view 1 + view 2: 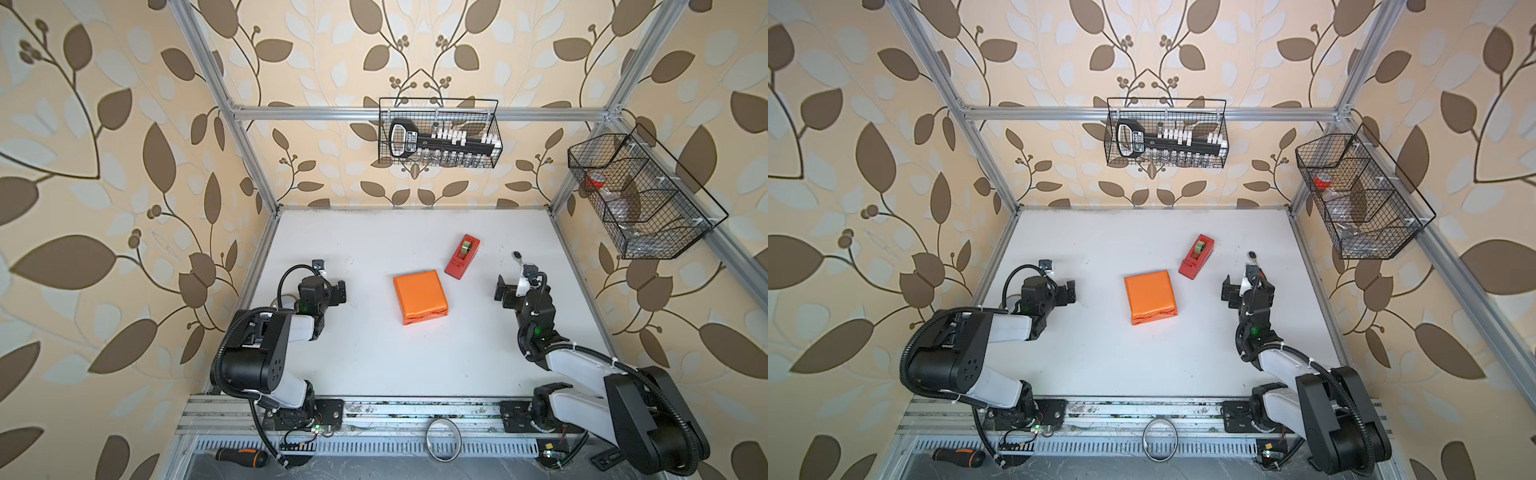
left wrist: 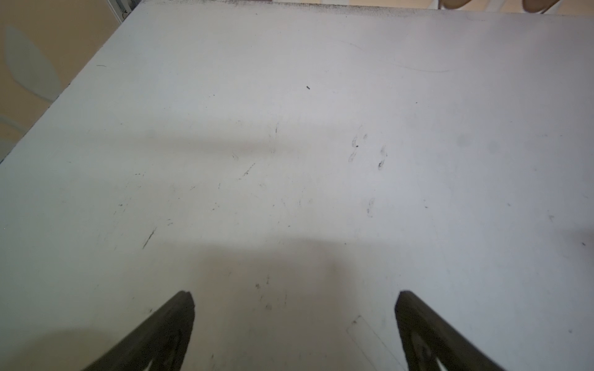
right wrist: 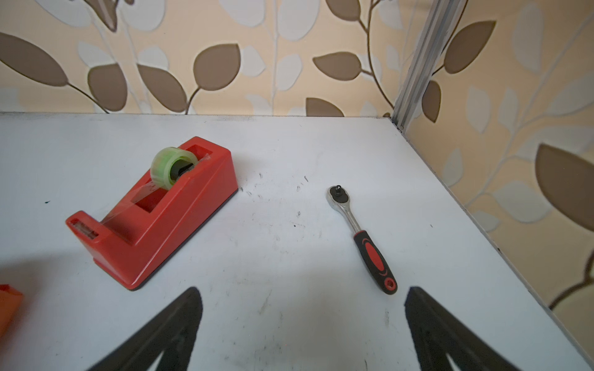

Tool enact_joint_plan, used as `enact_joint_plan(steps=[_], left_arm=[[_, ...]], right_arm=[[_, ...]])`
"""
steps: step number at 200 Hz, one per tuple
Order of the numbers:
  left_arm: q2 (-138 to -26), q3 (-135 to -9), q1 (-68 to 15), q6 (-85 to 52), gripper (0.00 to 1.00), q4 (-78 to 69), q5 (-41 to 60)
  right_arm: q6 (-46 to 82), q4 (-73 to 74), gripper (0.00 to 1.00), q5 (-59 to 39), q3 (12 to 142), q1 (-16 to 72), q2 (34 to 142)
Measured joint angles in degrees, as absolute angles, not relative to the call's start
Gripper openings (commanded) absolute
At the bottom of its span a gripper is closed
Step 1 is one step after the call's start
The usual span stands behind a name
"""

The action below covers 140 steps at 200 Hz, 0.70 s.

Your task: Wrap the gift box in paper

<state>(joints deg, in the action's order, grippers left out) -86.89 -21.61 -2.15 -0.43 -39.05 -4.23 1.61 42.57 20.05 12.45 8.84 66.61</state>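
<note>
**Ana:** Which step is in hand, in your opinion?

**Jiro:** I think the wrapping is done or almost done. The paper [image 1: 419, 296] lies near the middle of the counter [image 1: 374, 357] as a closed orange parcel, glossy side out. No green shows on the parcel, so I judge that the gift box is fully inside it. On the near side of the parcel I see folded flaps.

**Ana:** Are the flaps taped?

**Jiro:** I cannot tell; tape is too thin to see from here.

**Ana:** And the tools?

**Jiro:** The left tool [image 2: 294, 297] has its jaws wide and holds nothing; below it is only bare counter. The right tool [image 3: 303, 294] is also wide and empty. Each one stands well apart from the parcel, one on each side.

**Ana:** What does the next move call for?

**Jiro:** If a flap is loose, one tool must press it flat while the other brings tape from the tape dispenser [image 1: 462, 254], which sits just beyond the far right corner of the parcel. If not, nothing more is needed.

**Ana:** Please count the things.

**Jiro:** One parcel, one red dispenser, one ratchet [image 3: 361, 237] near the right tool, two tools, and two wire baskets [image 1: 440, 133] on the frame.
</note>
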Motion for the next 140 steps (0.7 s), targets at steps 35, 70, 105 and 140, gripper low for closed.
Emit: enact_joint_plan(steps=[35, 70, 105, 140], left_arm=[[-86.9, -21.6, -2.2, -0.4, 0.99, -39.2, -3.5], [-86.9, -21.6, -2.2, -0.4, 0.99, -39.3, -3.4], [-86.9, -21.6, -2.2, -0.3, 0.99, -39.3, -3.4], [-86.9, -21.6, -2.2, -0.3, 0.99, -39.3, -3.4]], right_arm=[[1.7, 46.2, 1.00, 17.5, 11.1, 5.6, 66.4], [3.1, 56.3, 1.00, 14.2, 7.8, 1.0, 76.4], [2.6, 56.4, 1.00, 9.3, 8.5, 1.0, 77.2], [2.0, 57.3, 1.00, 7.4, 8.6, 1.3, 77.2]])
